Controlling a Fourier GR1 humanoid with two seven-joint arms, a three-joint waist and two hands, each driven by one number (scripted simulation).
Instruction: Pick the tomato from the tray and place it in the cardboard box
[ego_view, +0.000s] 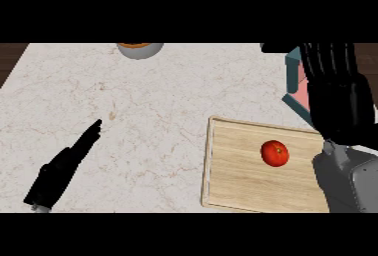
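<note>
Head view: tomato (275, 153) was seen on wooden tray (236, 190), untouched. Right hand (336, 85) was raised beside it, fingers straight, partly hiding a teal box (293, 75). Left hand (63, 167) lay flat, empty. Grey bowl (139, 49) at far edge.

A red tomato (275, 153) is seen on a pale, wood-grained tray (236, 175). The counter (148, 110) is patterned in cream marble with faint brown veins. Both hands (63, 167) (336, 85) are coloured black.

Steep head-height view onto counter (148, 110)
</note>
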